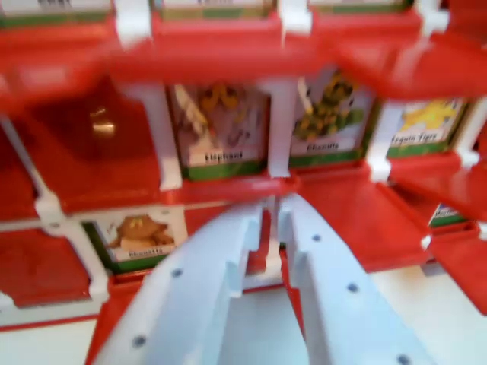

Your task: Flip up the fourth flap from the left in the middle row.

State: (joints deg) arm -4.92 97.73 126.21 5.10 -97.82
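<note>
Wrist view. The picture is blurred by motion, so fine detail is unreliable.

The tool point(272, 220), two pale blue-grey plastic fingers with small dark screw holes, enters from the bottom edge and points up toward the centre. Its tips stand a narrow gap apart; nothing is seen between them. The left finger point(205, 289) and the right finger point(335, 289) spread wider toward the bottom edge.

Behind the tool stands a red plastic game board point(228, 53) with white plastic hinge posts point(163, 137) dividing it into cells. The tips lie at the red ledge below the middle row of visible cells.

Middle row, wrist view's left to right:
- a lowered red flap point(84, 152), showing plain red with a small glint;
- a raised picture card labelled as an elephant point(221, 129), green-edged, directly above the tool tips;
- a raised card with a spotted yellow animal point(329, 118), label unreadable;
- a raised card with a yellow figure point(426, 125) at the right margin.

Which of these is the fourth flap from the left cannot be told, as the board's left end is outside the frame.

Lower row: a raised card with a brown animal point(141, 236) sits left of the tool; a lowered red flap point(358, 220) lies to its right.

The white bench point(434, 304) shows at lower right.
</note>
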